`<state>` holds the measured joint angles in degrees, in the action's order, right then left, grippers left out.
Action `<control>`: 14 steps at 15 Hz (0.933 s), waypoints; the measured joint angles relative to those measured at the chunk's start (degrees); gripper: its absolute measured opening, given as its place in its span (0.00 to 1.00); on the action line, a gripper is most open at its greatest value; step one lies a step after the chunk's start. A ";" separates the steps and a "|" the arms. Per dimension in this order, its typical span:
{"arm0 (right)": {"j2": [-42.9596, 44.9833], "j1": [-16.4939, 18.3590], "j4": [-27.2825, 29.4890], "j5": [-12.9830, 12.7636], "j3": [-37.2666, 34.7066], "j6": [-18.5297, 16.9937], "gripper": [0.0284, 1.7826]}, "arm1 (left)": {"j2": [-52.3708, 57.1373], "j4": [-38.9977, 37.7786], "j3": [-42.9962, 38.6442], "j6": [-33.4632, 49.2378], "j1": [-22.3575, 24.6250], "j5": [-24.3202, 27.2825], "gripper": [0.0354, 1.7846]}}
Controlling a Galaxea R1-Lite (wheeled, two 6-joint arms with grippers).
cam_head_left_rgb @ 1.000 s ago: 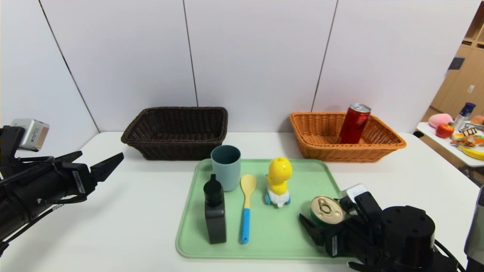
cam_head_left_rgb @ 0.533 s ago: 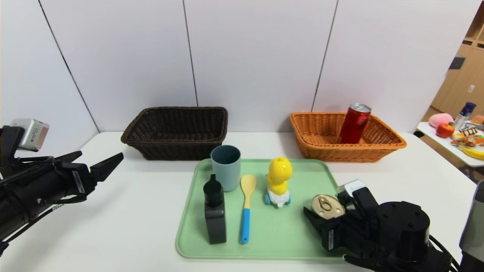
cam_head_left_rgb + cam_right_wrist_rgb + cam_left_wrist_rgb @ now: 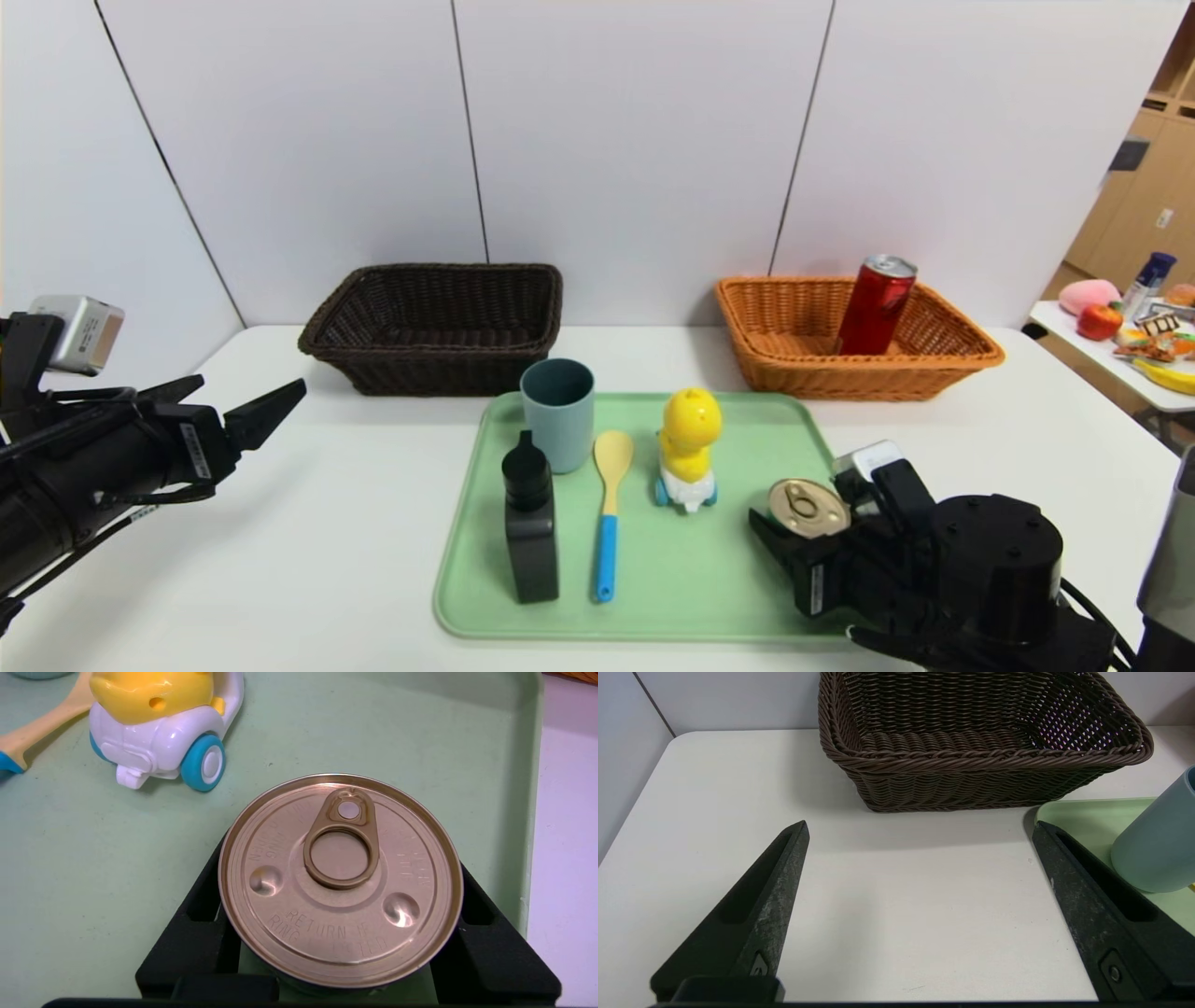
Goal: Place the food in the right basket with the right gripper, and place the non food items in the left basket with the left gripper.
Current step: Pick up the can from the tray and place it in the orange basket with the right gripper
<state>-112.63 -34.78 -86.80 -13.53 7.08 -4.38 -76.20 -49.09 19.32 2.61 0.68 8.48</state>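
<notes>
Right wrist view, tin [image 3: 341, 877] clamped between right end effector [image 3: 341, 933] fingers

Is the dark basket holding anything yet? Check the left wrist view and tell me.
No. The left wrist view looks straight into the dark basket and shows only bare wicker weave on its floor and walls.

Bright, even overhead light; soft shadows under the baskets [image 3: 436, 327]; mild glare on the tin lid [image 3: 341, 877]; straight lines bend near the head view's edges.
</notes>
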 joint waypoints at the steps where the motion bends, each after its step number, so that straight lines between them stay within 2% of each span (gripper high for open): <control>1: 0.67 0.00 -0.09 -0.05 0.46 -0.11 0.58 | -0.04 0.00 0.00 0.00 0.00 0.00 0.94; 6: 7.97 0.66 -0.30 0.11 3.55 0.24 0.57 | -0.37 0.00 0.18 -0.07 0.44 -0.02 0.94; 7: 9.68 1.85 -0.30 0.33 4.68 0.68 0.57 | -0.39 0.00 0.33 -0.09 0.46 0.05 0.94; 9: 12.36 6.40 1.82 0.61 8.92 2.71 0.57 | -0.43 0.00 0.44 -0.20 0.50 0.05 0.94; 10: 13.48 8.68 4.69 0.78 12.18 3.61 0.57 | -0.43 0.00 0.46 -0.22 0.50 0.06 0.94; 12: 15.77 12.68 13.97 1.16 20.86 4.40 0.57 | -0.45 0.00 0.57 -0.27 0.52 0.06 0.94; 14: 17.76 15.60 27.76 2.01 31.28 4.67 0.57 | -0.43 0.00 0.68 -0.27 0.50 0.09 0.94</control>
<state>-94.87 -19.18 -59.04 -11.52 38.36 0.29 -76.63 -49.09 20.00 2.34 1.18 8.57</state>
